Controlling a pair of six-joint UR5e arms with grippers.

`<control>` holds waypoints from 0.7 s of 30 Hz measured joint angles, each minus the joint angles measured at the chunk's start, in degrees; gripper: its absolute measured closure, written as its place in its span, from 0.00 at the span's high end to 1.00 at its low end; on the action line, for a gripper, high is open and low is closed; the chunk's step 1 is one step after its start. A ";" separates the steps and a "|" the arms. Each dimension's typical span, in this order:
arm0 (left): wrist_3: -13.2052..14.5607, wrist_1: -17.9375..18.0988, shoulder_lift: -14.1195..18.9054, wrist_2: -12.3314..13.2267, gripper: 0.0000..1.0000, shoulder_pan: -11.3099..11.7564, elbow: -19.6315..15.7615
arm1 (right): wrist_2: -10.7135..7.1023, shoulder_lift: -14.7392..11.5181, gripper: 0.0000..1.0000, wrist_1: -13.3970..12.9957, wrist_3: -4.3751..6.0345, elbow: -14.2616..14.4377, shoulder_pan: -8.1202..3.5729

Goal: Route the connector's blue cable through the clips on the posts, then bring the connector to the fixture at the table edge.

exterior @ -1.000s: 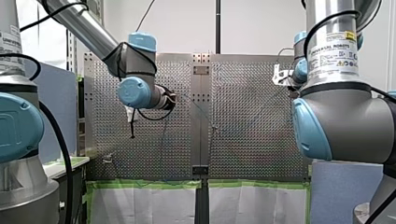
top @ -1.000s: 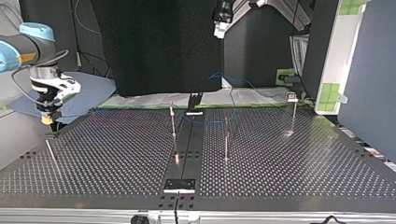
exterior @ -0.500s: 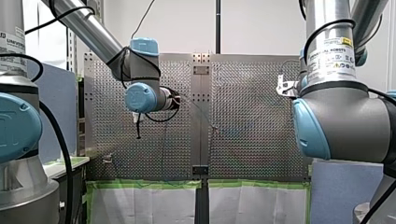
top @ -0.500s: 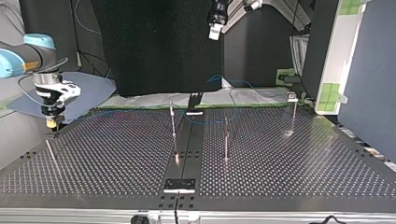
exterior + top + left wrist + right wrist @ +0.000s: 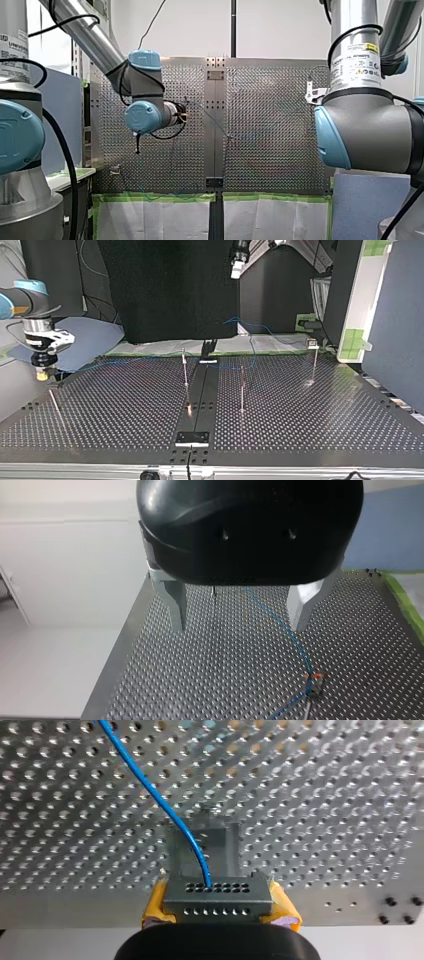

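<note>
Right now you will find my right gripper [image 5: 218, 909] closed on the connector [image 5: 215, 890]. Its yellow pads [image 5: 156, 906] press the two sides of the grey block, and the block's face, with its rows of small holes, looks out ahead of the fingers. The blue cable [image 5: 165, 807] leaves one of those holes and runs away over the perforated table [image 5: 325, 795]. In the top view that gripper hangs by the table's far left corner, well apart from the three thin posts [image 5: 185, 369] that stand in the middle and to the right. From the gripper the cable trails along the far edge toward them. A black plate [image 5: 192, 438] sits at the near edge on the centre strip, well apart from the connector. My left gripper [image 5: 239, 626] stands wide open with nothing between its metal fingers [image 5: 175, 605]; in the top view you can see it high over the table's far side. Ahead of its fingers the cable crosses the table and reaches a post top [image 5: 314, 679] marked with orange. Whether the cable sits in a clip there I cannot tell.
</note>
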 joint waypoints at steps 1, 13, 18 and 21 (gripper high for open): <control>0.44 0.46 -0.33 0.17 1.00 -0.06 0.21 | -0.68 0.04 0.00 -0.67 0.11 -0.06 -0.19; -0.38 3.00 -4.47 3.88 1.00 -0.38 1.76 | -7.04 0.63 0.00 -6.37 1.16 -0.20 -1.11; -1.31 2.84 -4.47 4.38 1.00 -0.15 2.29 | -9.43 1.42 0.00 -6.35 1.19 -0.49 -1.18; -2.37 2.51 -4.49 4.68 1.00 0.17 2.82 | -11.02 2.16 0.00 -5.72 1.00 -0.73 -1.20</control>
